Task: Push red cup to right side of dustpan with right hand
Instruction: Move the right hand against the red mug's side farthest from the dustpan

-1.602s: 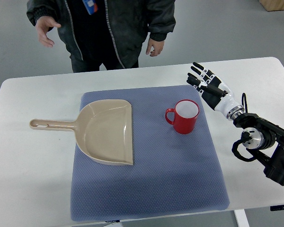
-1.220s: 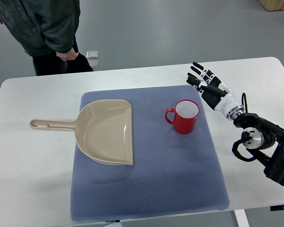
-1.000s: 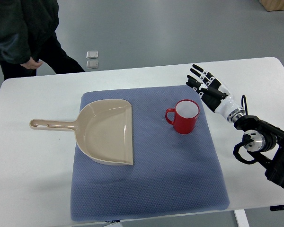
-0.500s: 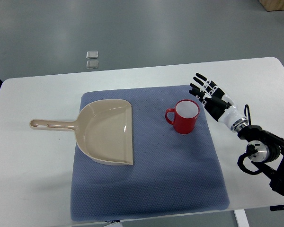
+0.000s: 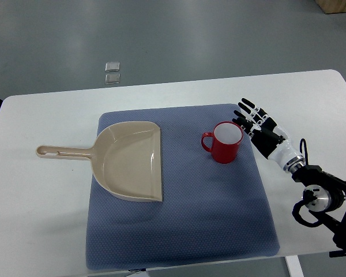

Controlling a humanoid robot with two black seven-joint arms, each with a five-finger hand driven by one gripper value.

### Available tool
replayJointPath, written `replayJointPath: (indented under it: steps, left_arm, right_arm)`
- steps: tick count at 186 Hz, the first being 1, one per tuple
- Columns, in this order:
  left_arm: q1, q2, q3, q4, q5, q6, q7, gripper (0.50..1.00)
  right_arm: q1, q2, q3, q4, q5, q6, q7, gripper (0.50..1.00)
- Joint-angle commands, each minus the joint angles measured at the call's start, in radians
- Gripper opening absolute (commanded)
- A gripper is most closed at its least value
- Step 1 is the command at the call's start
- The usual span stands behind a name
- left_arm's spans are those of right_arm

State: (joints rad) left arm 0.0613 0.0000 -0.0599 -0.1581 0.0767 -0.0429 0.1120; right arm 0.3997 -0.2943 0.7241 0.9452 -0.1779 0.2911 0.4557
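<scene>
A glossy red cup with a white inside (image 5: 225, 142) stands upright on a blue-grey dimpled mat (image 5: 179, 225) that covers the middle of the white desk (image 5: 34, 219); the cup sits on the mat's far right part, its loop handle pointing left toward the beige plastic dustpan (image 5: 130, 160); cup and dustpan are apart, with a strip of bare mat between them; the dustpan lies flat on the left half of the mat, its straight open edge facing the cup and its long slotted handle reaching left off the mat onto the desk.

The robot's right hand (image 5: 263, 130), black and white with jointed fingers (image 5: 246, 107), comes in from the right edge on a dark arm with a looped cable; it is just beside the cup on the cup's right, over the mat's right border; the fingers are stretched out and slightly fanned, grasping nothing; whether a fingertip touches the cup's wall cannot be told from this view.

Beyond the far edge of the desk, on the grey floor, lie two small pale square pieces (image 5: 111, 72), one just behind the other; no brand, label or writing can be read on the cup, the dustpan or the mat.
</scene>
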Motion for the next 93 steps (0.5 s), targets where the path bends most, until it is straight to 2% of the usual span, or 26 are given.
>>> replayJointPath:
  steps: [1,93]
  left_arm:
    - [0.000,0.000,0.000,0.000,0.000,0.000,0.000,1.000]
    - [0.000,0.000,0.000,0.000,0.000,-0.002,0.000,1.000]
  right_arm:
    - [-0.012,0.001,0.000,0.014,0.000,-0.001,0.001,0.932]
    - [-0.036,0.041,-0.003,0.024,-0.032,-0.012,0.001,0.932]
